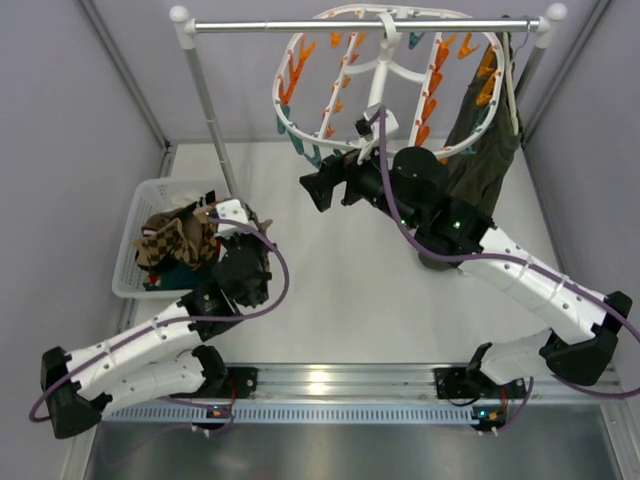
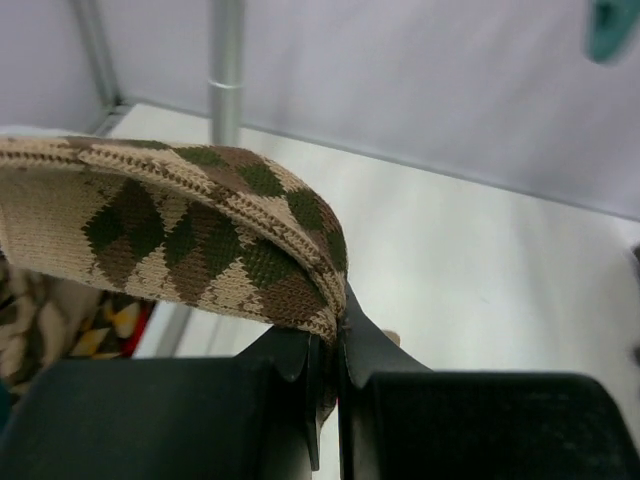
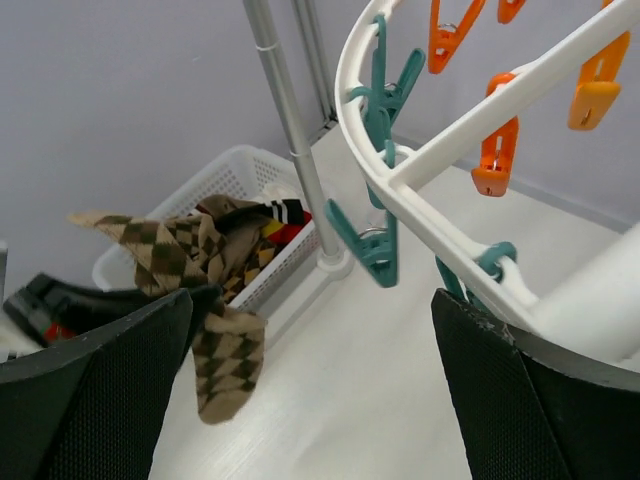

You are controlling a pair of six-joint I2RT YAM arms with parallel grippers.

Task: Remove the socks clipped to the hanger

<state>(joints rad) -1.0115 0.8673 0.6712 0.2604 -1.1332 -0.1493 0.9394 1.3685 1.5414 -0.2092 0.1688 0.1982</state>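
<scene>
The white oval hanger (image 1: pixel 283 95) with orange and teal pegs hangs from the rail by its hook. No sock shows on the pegs in view. My left gripper (image 1: pixel 218 238) is shut on a brown-and-tan argyle sock (image 2: pixel 200 230) and holds it at the right edge of the basket. In the right wrist view the sock (image 3: pixel 225 360) droops from that gripper, its toe outside the basket. Other socks (image 1: pixel 165 248) lie piled in the basket. My right gripper (image 1: pixel 318 186) is open and empty just below the hanger's teal-pegged lower rim (image 3: pixel 440 215).
A white slatted basket (image 1: pixel 133 262) stands at the left by the rack's left pole (image 1: pixel 208 100). A dark olive green garment (image 1: pixel 485 130) hangs on the rail at the right, behind my right arm. Grey walls close in both sides.
</scene>
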